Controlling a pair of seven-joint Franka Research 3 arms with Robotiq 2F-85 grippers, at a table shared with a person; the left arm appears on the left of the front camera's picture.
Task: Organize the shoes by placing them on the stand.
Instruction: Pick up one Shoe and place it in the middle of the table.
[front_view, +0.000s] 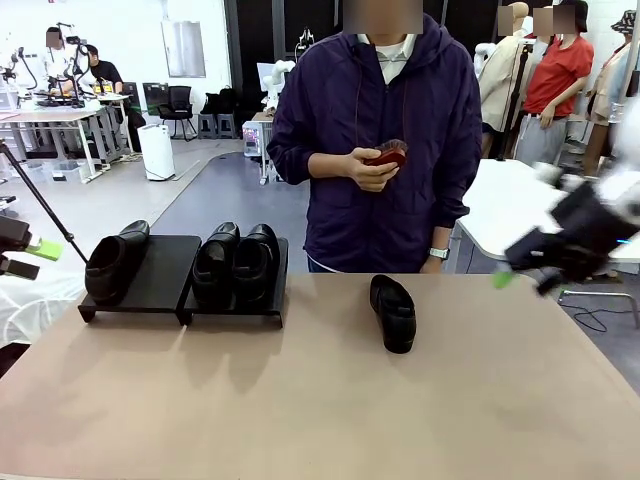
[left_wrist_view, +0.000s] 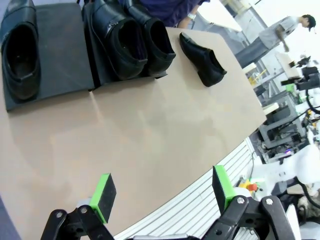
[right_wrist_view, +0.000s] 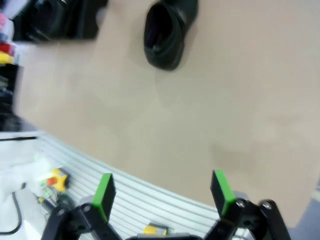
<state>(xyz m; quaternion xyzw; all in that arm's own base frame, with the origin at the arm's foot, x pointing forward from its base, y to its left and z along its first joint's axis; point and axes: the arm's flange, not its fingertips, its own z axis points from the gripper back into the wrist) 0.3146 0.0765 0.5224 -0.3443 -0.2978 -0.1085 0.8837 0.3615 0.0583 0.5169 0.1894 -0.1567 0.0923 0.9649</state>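
No readable text in any view.
No lettering, brand mark, number or sign can be made out on the shoes (front_view: 393, 312), the stand (front_view: 160, 275), the tabletop (front_view: 320, 400) or the dark-red object (front_view: 388, 153) in the person's hand; anything in the room behind is too small or blurred to read.
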